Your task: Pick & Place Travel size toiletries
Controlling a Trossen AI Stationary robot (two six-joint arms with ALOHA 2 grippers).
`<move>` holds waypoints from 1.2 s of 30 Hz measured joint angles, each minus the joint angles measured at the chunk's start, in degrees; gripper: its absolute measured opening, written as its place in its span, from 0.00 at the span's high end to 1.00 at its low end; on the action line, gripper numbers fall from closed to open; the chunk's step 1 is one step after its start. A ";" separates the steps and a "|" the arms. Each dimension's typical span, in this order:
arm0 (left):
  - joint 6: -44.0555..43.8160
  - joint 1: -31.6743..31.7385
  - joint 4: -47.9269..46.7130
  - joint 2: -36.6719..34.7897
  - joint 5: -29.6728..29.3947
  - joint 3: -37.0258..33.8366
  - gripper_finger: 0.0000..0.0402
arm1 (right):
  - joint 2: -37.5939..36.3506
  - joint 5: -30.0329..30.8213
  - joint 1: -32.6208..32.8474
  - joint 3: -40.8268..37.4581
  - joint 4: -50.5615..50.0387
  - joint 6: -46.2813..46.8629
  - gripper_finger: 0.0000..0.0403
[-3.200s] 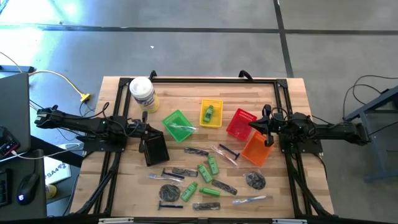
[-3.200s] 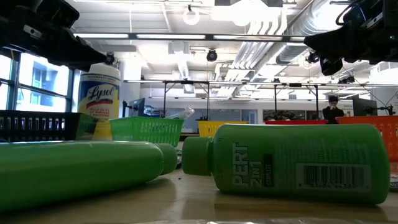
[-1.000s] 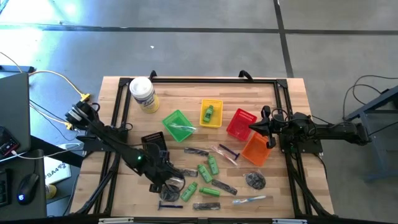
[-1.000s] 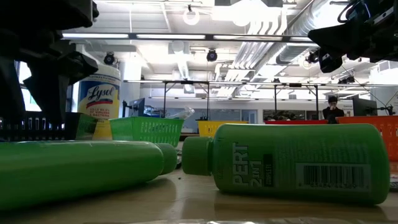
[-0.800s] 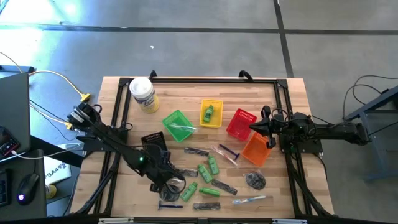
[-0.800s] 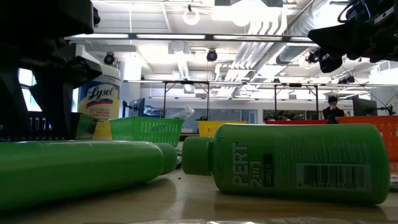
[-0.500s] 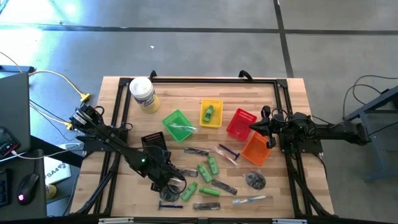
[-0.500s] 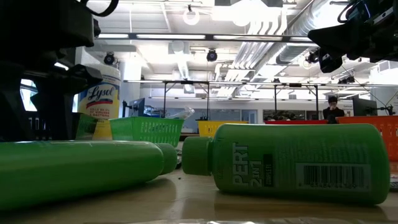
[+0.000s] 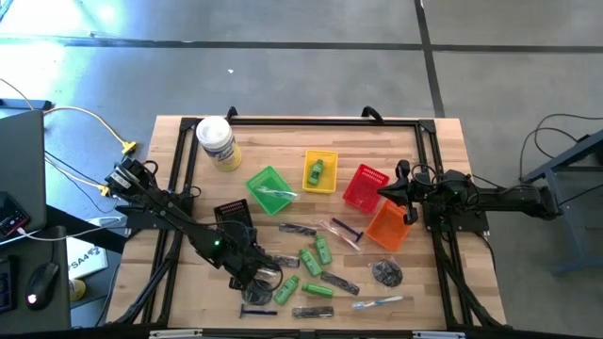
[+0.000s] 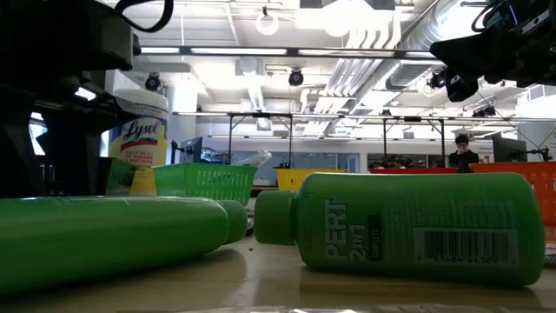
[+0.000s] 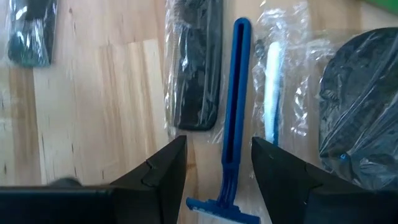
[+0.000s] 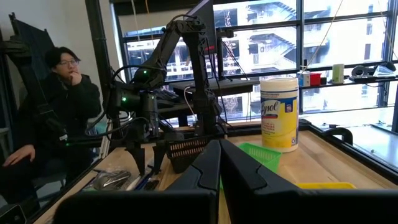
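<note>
Wooden table (image 9: 433, 151) on grey floor, windowed lab behind, a seated person (image 12: 59, 106) visible only past the right gripper (image 9: 400, 192), which sits pinched shut and empty by the orange basket (image 9: 386, 228). Five baskets, one white-lidded canister (image 9: 217, 143); toiletries lie scattered across the table's near middle, four green bottles (image 9: 312, 260) among them. Left gripper (image 11: 217, 177) partly open, holding nothing, low over a blue razor (image 11: 233, 124) between a wrapped comb (image 11: 194, 74) and a wrapped stick, detail the overhead view lacks.
</note>
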 joint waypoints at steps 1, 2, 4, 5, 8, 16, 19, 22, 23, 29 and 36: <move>-0.49 0.00 -0.44 0.00 0.03 0.00 0.57 | 0.00 0.00 0.00 0.00 0.00 0.00 0.99; -1.03 0.00 -0.75 0.00 0.14 -0.04 0.57 | 0.01 0.00 0.00 0.00 -0.01 0.01 0.99; -1.69 0.00 -0.71 0.00 0.73 -0.04 0.57 | 0.00 0.00 0.00 0.00 -0.02 0.00 0.99; -2.00 0.00 -0.66 0.00 0.87 -0.04 0.57 | 0.00 0.00 0.00 0.00 -0.02 0.00 0.99; -2.75 0.00 -0.67 0.00 1.50 -0.04 0.57 | 0.01 0.00 0.00 0.00 -0.03 0.01 0.99; -2.12 0.00 -0.21 3.10 2.69 0.11 0.57 | 0.02 0.00 0.00 0.00 -0.07 0.02 0.99; -1.56 0.00 0.35 3.81 2.54 0.20 0.57 | 0.00 0.00 0.00 0.00 -0.07 0.02 0.99; -1.44 0.00 0.37 3.65 2.10 0.17 0.57 | 0.00 0.00 0.00 0.00 -0.07 0.02 0.99; -1.43 0.00 0.37 3.65 2.04 0.17 0.57 | 0.00 0.00 0.00 0.00 -0.07 0.02 0.99; -1.29 0.00 0.60 3.71 2.83 0.13 0.67 | 0.00 0.00 0.00 0.00 -0.06 0.02 0.99; -1.63 0.09 0.84 3.76 3.03 0.00 0.94 | 0.01 0.00 0.00 0.00 -0.04 0.02 0.99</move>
